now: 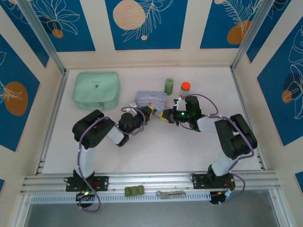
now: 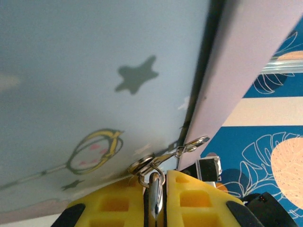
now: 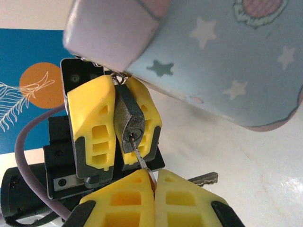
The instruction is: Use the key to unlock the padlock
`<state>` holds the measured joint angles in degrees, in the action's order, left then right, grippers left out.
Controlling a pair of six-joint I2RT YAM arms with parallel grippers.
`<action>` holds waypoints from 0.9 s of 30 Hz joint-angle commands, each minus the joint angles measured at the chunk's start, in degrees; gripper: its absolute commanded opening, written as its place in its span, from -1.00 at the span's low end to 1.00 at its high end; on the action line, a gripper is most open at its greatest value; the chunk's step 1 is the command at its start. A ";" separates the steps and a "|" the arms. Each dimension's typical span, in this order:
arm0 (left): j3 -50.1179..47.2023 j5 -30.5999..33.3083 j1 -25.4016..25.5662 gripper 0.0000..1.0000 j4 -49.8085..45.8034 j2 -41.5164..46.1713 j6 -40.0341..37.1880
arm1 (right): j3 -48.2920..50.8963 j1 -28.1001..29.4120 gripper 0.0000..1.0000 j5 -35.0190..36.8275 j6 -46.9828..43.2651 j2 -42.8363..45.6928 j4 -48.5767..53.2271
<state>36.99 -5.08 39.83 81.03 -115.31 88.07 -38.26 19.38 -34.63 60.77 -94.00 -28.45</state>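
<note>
Above, the left gripper (image 1: 150, 111) and right gripper (image 1: 164, 116) are seen tip to tip by the tin (image 1: 150, 98). Left wrist: the padlock (image 2: 154, 203) is clamped between its fingers. Right wrist: the key (image 3: 138, 156), pinched tight, is set straight into the keyhole just ahead.

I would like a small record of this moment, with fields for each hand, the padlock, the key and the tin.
left hand: shut on the padlock
right hand: shut on the key
key: tip at the padlock's keyhole, apparently inserted
padlock: keyhole faces the right hand, shackle end up at the tin
tin: pale blue with stars, right above both hands
</note>
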 commanded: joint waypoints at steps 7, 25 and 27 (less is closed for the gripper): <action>-1.24 -10.92 4.22 -1.00 -4.77 0.68 -3.38 | -3.10 0.05 -1.00 -0.38 -3.43 6.19 0.33; 0.28 -13.32 5.85 -1.00 -0.35 -0.26 -2.43 | -11.54 1.11 -1.00 -2.91 1.42 -1.36 -1.96; 0.66 -14.18 6.50 -1.00 -0.35 -0.03 -2.56 | -12.52 1.19 -1.00 -4.29 -0.81 -2.77 -2.30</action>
<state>36.82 -3.88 40.29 78.78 -114.48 85.65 -44.45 19.31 -35.64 60.82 -95.50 -16.08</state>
